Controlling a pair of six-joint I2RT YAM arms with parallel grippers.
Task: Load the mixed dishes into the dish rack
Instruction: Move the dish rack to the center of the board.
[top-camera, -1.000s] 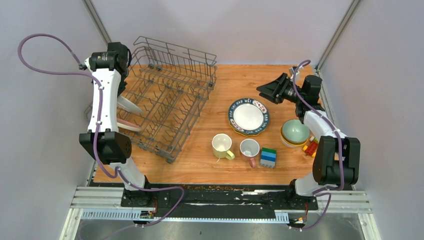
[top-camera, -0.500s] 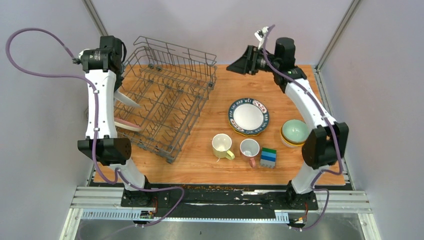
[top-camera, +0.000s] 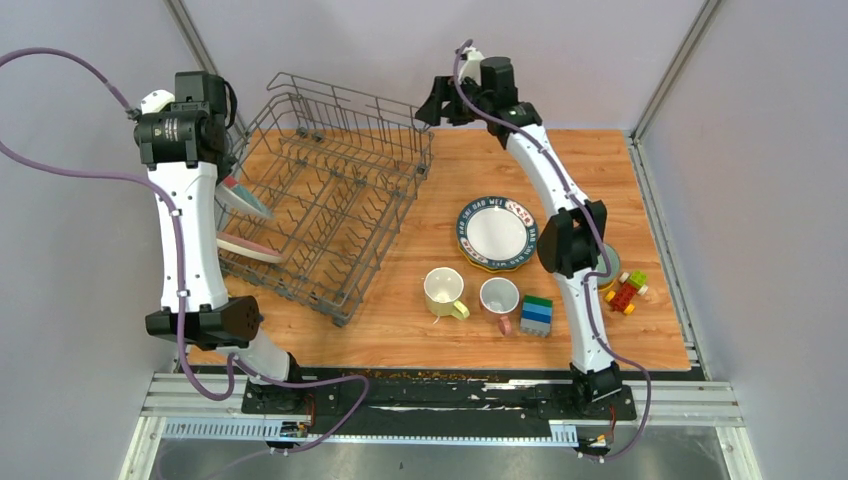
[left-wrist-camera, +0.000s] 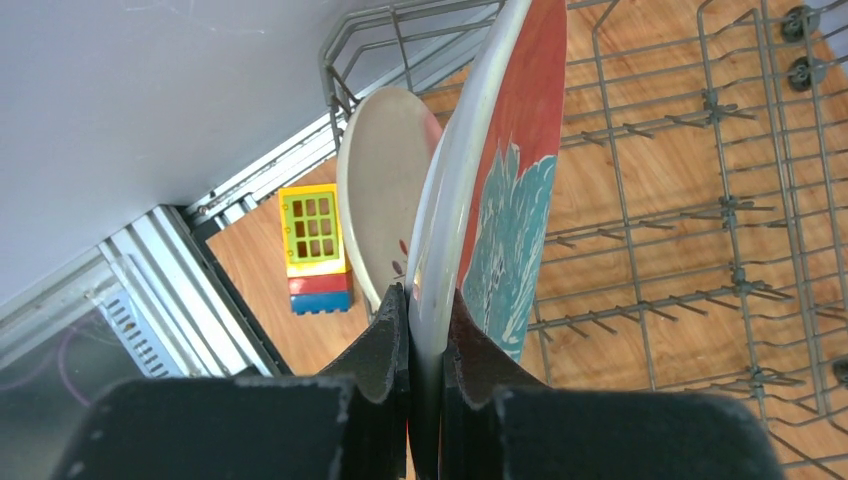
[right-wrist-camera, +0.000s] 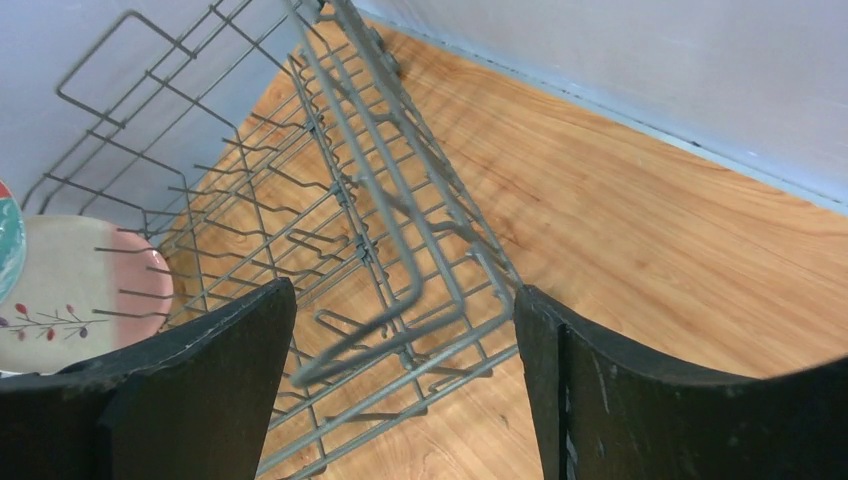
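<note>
The grey wire dish rack (top-camera: 330, 200) stands at the table's far left. My left gripper (top-camera: 228, 178) is shut on the rim of a red and teal plate (left-wrist-camera: 510, 200), held on edge over the rack's left side. A white-pink plate (top-camera: 248, 248) stands in the rack right beside it (left-wrist-camera: 385, 190). My right gripper (top-camera: 430, 105) hangs open above the rack's far right corner (right-wrist-camera: 345, 190), with nothing between its fingers. A patterned-rim plate (top-camera: 497, 232), a pale yellow mug (top-camera: 443, 292) and a white pink-handled mug (top-camera: 499, 297) sit on the table. The bowls are mostly hidden behind my right arm.
Stacked green-blue blocks (top-camera: 537, 314) stand right of the mugs. Red and yellow toy bricks (top-camera: 625, 292) lie near the right edge. A yellow window block (left-wrist-camera: 315, 245) sits on the table left of the rack. Walls close the back and both sides.
My right arm swung from the right side of the table across to the rack's far right corner, its jaws widening. My left arm rose and shifted left with the plate.
</note>
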